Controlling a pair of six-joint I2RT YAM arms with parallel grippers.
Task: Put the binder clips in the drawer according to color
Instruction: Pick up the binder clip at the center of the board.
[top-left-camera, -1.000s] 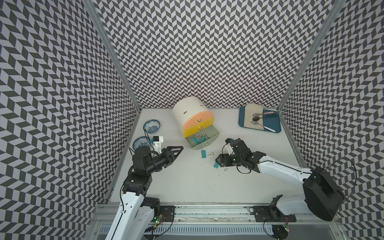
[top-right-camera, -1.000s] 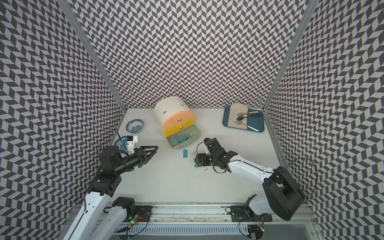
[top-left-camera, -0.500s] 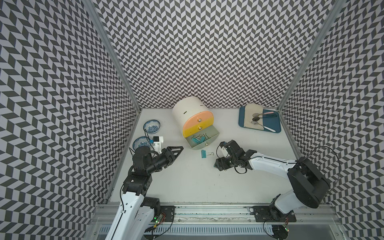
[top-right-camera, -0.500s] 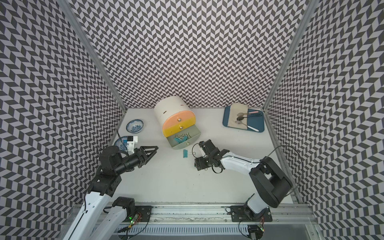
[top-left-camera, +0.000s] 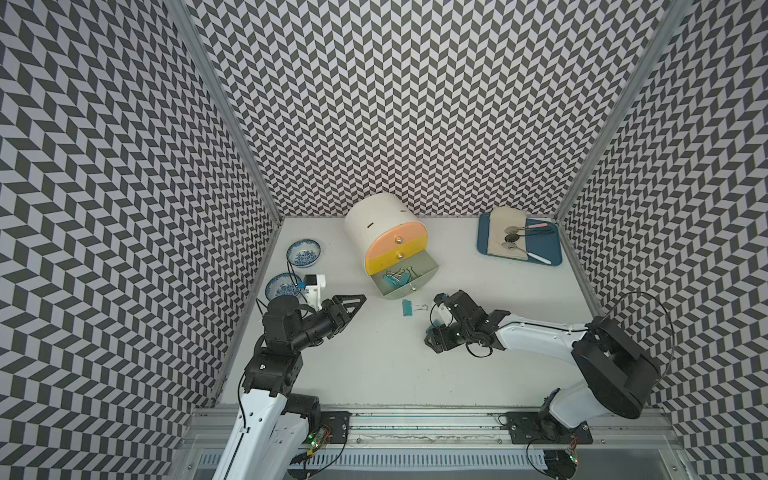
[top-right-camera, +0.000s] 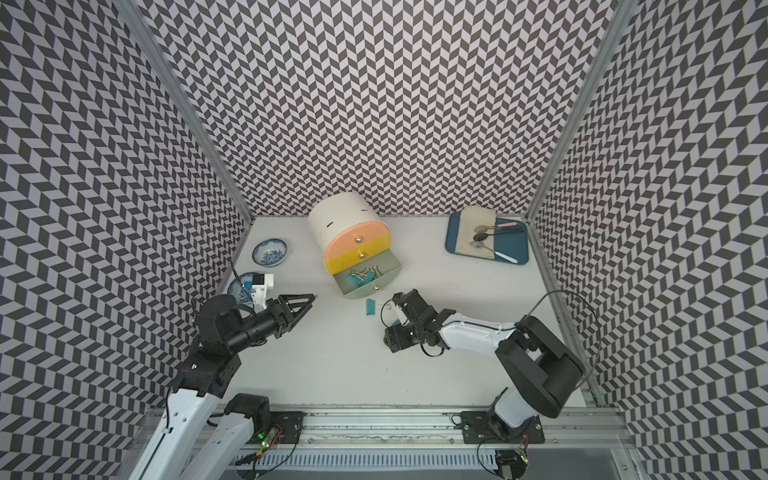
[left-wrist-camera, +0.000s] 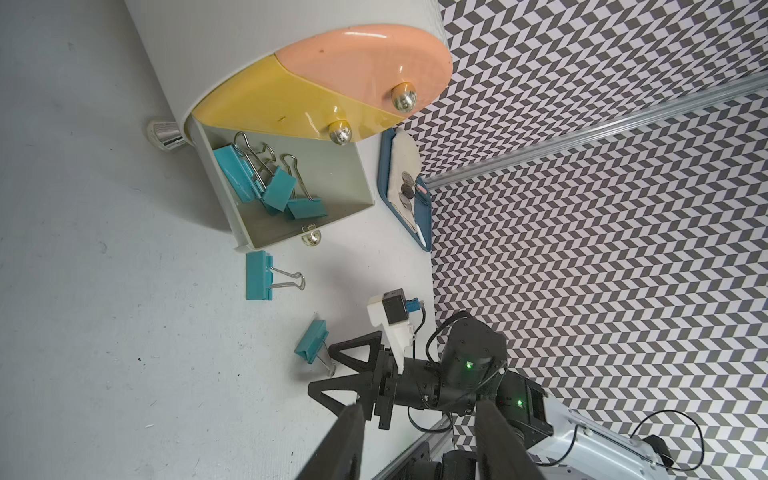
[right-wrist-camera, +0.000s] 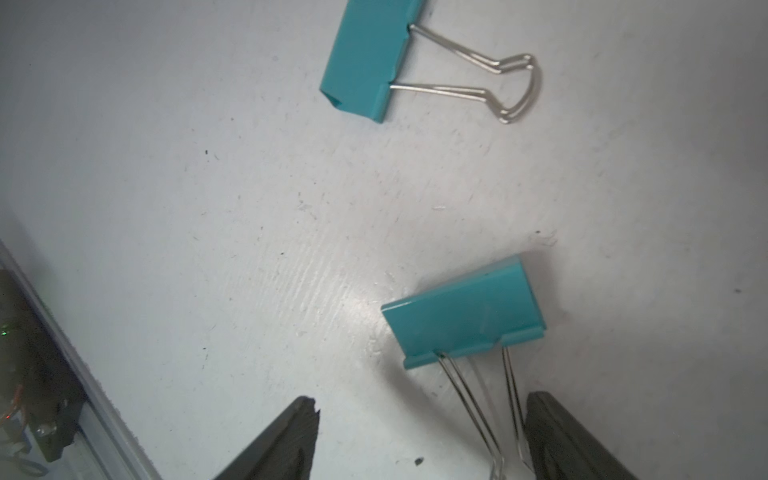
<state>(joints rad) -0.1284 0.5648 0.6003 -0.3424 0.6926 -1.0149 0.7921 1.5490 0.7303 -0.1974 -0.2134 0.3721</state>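
— Left side first?
— The left gripper hangs at about 8 o'clock from the drawer. Its jaws are half spread on nothing, just as a second ago. The grey-green bottom level is pulled out, with teal binder clips inside.
— What's outside?
— A loose clip at the drawer's 6 o'clock and a second clip at 4 o'clock from that. The second is nearest the right gripper, whose jaws are wide and pinching nothing. Its handles run back between the fingers, body crosswise beyond the tips.
— Changed?
— The right gripper has dropped in over it; the clip hasn't moved.
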